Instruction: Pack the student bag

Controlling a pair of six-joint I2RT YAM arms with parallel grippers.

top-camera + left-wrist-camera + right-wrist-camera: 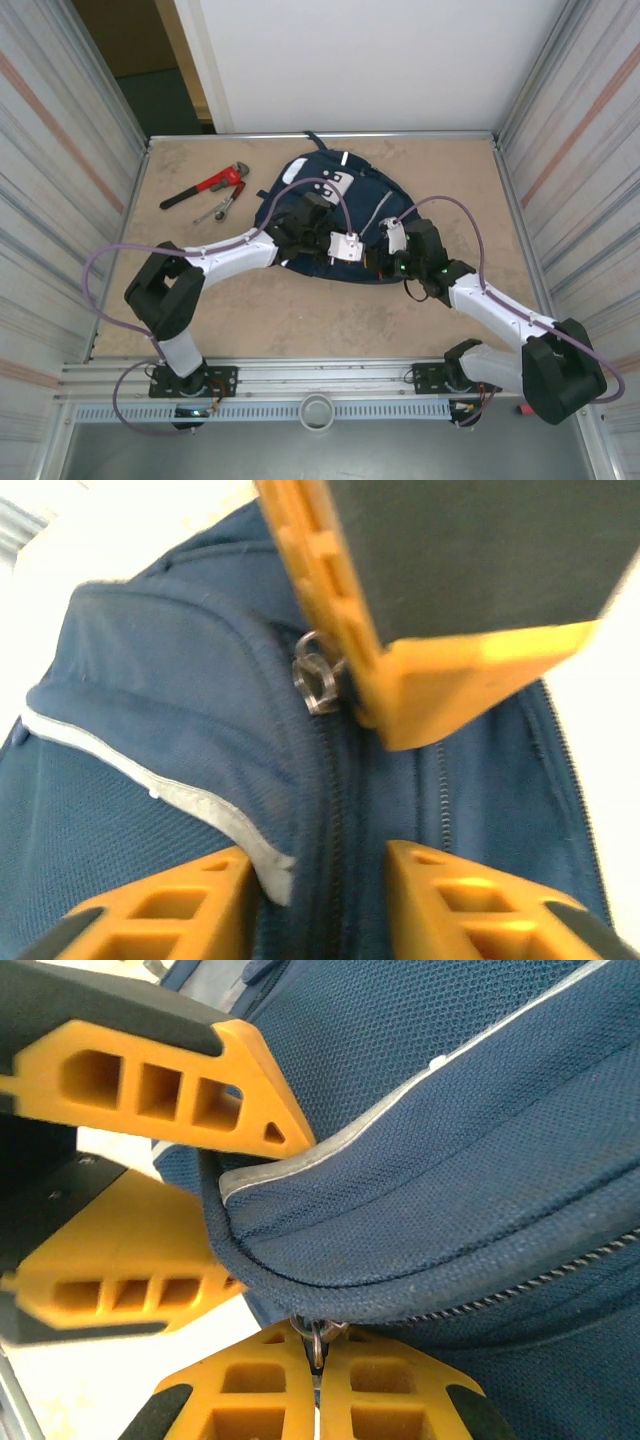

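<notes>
Orange fingers [270,1352] of my right tool [316,1360] sit closest, pressed together on the metal zipper pull [316,1338] of the student bag [355,200]. Just beyond that tool's tips the bag is navy woven fabric, with a thin grey-white stripe [200,817] along a rolled seam and zip teeth running alongside. My left tool [318,852] faces the right one head-on at the bag's near edge. Its jaws stand partly apart, one on each side of a fold where the stripe ends. They touch the cloth, though I cannot tell whether they pinch it. The bag lies flat on the worktop [300,330] under both tools, white patches [341,184] facing up. Both my arms reach forward and bend inward, wrists low, bringing the tools together over the bag's near rim.
</notes>
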